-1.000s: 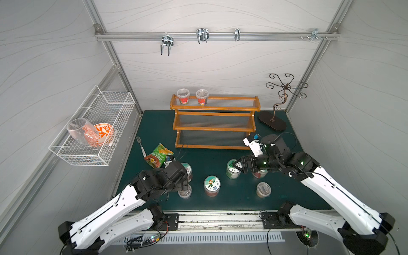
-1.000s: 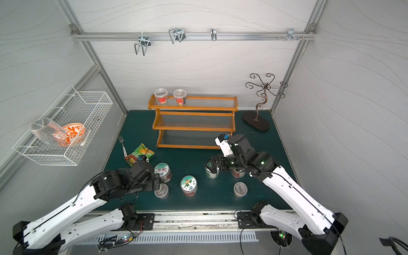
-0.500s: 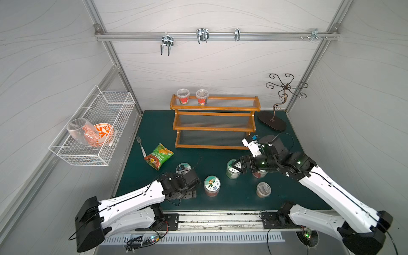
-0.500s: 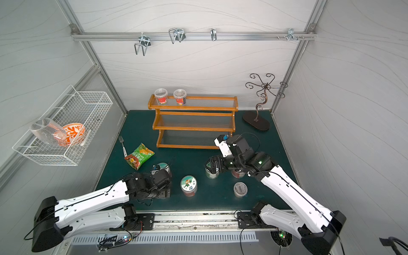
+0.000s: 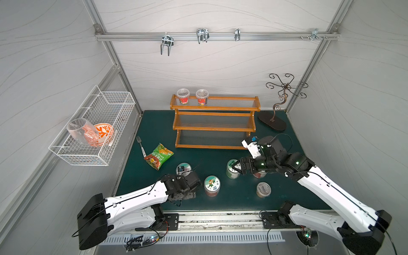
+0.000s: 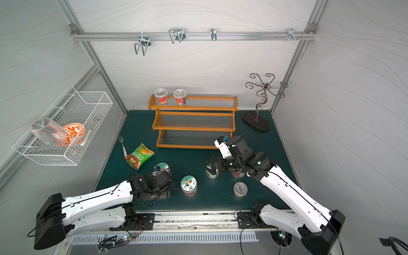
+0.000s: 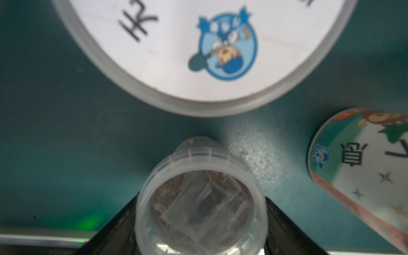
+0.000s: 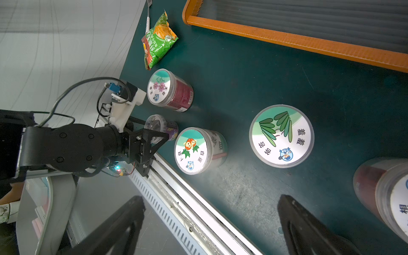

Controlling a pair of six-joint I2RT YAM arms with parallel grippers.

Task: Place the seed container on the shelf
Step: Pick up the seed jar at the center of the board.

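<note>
Left wrist view puts the seed container (image 7: 202, 205) on the mat (image 7: 66, 132) between the jaws of our left gripper (image 7: 202, 198), clamped or not we can't tell, right gripper (image 8: 210, 199) spread empty, so lift, carry and shelf (image 5: 215, 128) placement all remain.

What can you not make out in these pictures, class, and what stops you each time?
- The small clear pot: the left arm hides it in both top views; the left wrist view is blurred, so whether the left pincer touches it is unclear.
- The red jar: mostly under the right arm in both top views.
- Labels of the pots on the shelf: too small in both top views.
</note>
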